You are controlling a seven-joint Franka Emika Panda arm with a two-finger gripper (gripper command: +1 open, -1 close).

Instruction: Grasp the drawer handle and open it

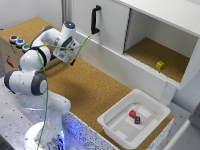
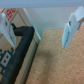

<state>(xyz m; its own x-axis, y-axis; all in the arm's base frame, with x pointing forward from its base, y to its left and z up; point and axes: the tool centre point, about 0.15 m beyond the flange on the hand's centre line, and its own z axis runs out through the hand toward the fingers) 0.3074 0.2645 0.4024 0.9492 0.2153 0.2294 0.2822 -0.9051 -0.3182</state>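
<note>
The drawer handle (image 1: pixel 95 20), a slim black upright bar, is mounted on the white drawer (image 1: pixel 111 27) front at the back of the exterior view. My gripper (image 1: pixel 71 59) hangs over the cork tabletop to the exterior view's left of the handle. It is well apart from the handle and lower than it. In the wrist view the gripper (image 2: pixel 39 31) is open, its pale fingers (image 2: pixel 72 27) spread wide with mostly cork surface between them. Neither the handle nor the drawer shows in the wrist view.
An open cabinet compartment (image 1: pixel 155 35) beside the drawer holds a yellow-green cube (image 1: pixel 160 65). A white tub (image 1: pixel 152 120) with a red die (image 1: pixel 132 113) and a dark die stands at the table's front. A button box (image 1: pixel 12 50) sits at the exterior view's left.
</note>
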